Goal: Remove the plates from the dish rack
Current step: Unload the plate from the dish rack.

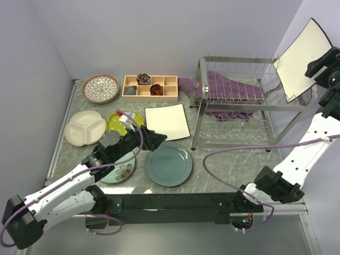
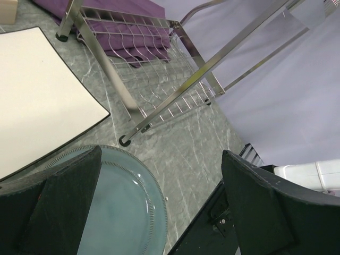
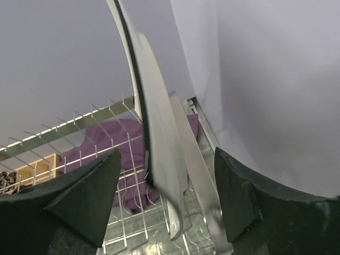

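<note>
A white square plate point(image 1: 300, 61) with a dark rim stands on edge at the right end of the wire dish rack point(image 1: 234, 101). My right gripper point(image 1: 314, 74) straddles its edge. In the right wrist view the plate point(image 3: 154, 143) passes between the open fingers of the right gripper point(image 3: 166, 175), with a gap on each side. My left gripper point(image 1: 159, 141) hangs open and empty over the teal plate point(image 1: 168, 164). The left wrist view shows the left gripper point(image 2: 160, 159) above that teal plate point(image 2: 122, 212). Another white square plate point(image 1: 167, 122) lies flat on the table.
A brown-rimmed patterned plate point(image 1: 100, 88), a cream divided plate point(image 1: 84, 127), a yellow-green plate point(image 1: 118, 122) and a pale floral plate point(image 1: 123, 171) lie at the left. A wooden compartment tray point(image 1: 150, 87) sits at the back. A purple cloth point(image 1: 223, 90) lies under the rack.
</note>
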You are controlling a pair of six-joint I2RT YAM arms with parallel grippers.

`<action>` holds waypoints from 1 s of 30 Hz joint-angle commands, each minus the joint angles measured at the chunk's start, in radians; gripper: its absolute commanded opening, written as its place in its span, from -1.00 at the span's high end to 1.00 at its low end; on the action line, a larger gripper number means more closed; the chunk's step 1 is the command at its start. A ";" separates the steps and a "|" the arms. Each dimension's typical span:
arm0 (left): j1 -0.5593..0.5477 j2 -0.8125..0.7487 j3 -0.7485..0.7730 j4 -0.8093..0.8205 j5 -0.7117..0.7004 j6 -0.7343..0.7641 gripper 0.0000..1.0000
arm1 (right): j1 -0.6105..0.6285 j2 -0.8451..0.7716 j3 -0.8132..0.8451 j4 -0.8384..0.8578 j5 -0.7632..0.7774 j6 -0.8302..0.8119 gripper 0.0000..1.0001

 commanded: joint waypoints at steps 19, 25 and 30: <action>-0.011 -0.030 -0.014 0.047 -0.013 0.032 -0.99 | -0.006 0.067 -0.019 0.132 -0.126 -0.108 -0.25; -0.011 -0.025 -0.006 0.038 -0.016 0.031 -0.99 | -0.007 0.105 0.014 0.117 -0.154 -0.123 -0.20; -0.013 -0.052 -0.012 0.044 -0.035 0.026 -0.99 | -0.006 0.125 0.027 0.117 -0.195 -0.125 -0.02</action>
